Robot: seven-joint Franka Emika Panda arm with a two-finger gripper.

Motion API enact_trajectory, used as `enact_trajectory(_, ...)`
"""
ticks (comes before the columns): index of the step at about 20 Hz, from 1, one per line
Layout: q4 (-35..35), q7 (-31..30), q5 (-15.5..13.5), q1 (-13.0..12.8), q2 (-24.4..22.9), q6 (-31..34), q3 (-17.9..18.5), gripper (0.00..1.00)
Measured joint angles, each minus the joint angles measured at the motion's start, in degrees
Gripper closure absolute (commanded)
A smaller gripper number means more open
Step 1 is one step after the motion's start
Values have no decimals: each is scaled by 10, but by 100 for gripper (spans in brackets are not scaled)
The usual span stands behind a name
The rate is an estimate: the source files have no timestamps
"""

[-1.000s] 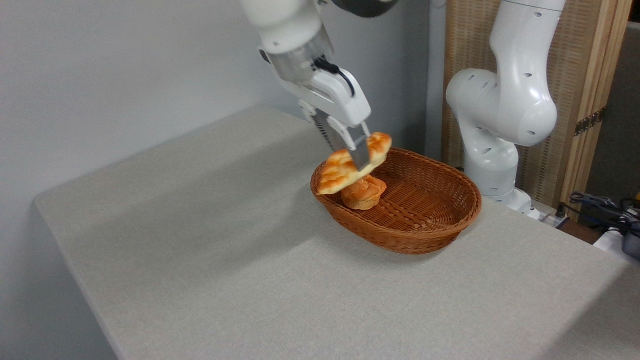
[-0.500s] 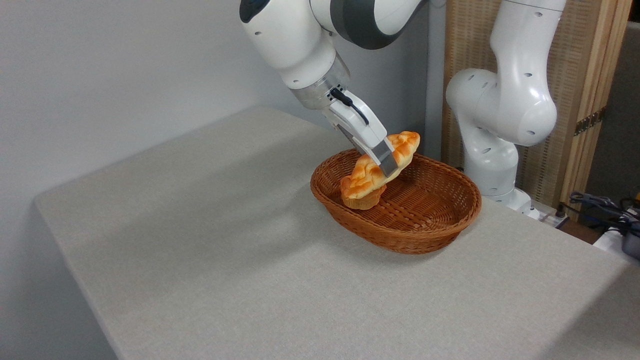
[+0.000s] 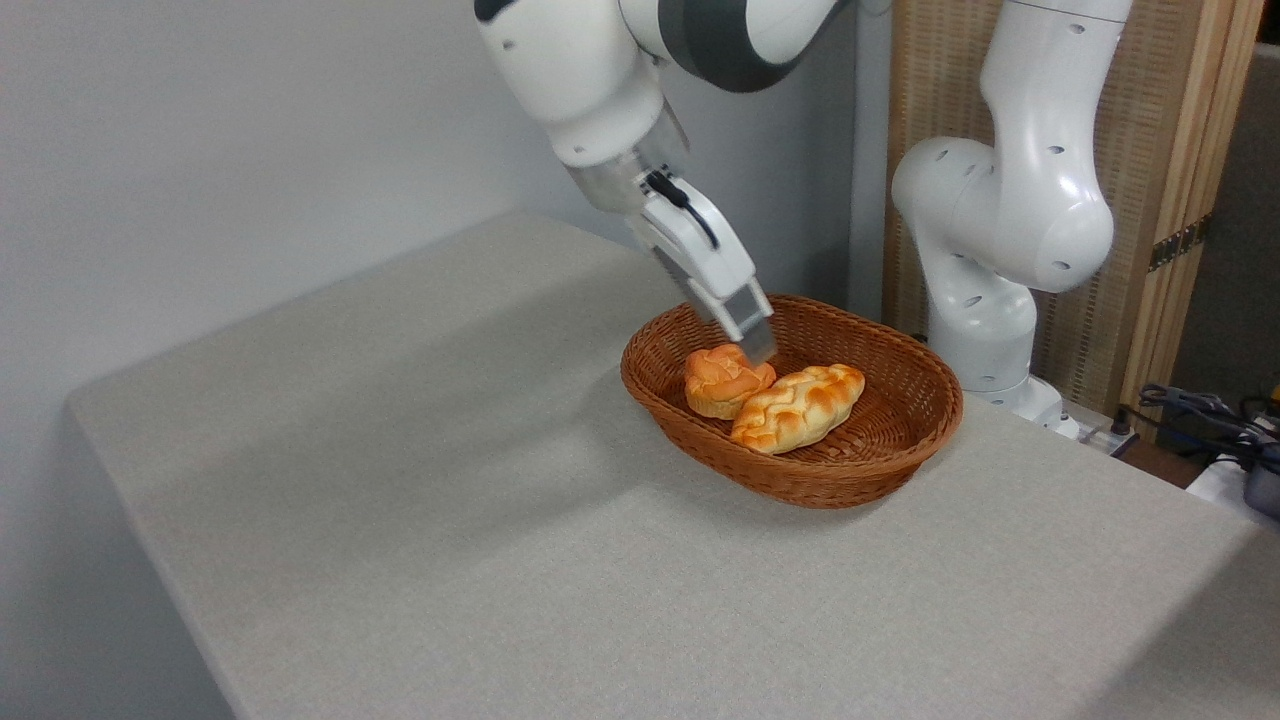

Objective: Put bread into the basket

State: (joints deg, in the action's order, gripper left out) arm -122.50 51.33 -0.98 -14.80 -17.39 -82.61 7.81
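The braided bread lies flat inside the reddish-brown wicker basket, on its near side, with nothing holding it. My gripper hangs tilted over the basket's left part, just above and behind the small round bun. It is open and empty, its fingers seen nearly edge-on. The bread rests against the bun's right side.
The basket stands near the back right of the grey table. The arm's white base rises right behind the basket, before a wooden screen. Cables lie off the table's right edge.
The bread, held tilted above the bun half a second ago, has been let go and now lies in the basket. The gripper has drawn back slightly left and down.
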Motion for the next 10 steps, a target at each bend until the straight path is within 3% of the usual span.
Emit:
enact_trajectory(8,51,0,0,-8,9,-223,-3,0)
enact_trajectory(10,62,-6,0,-8,23,-247,-1,0)
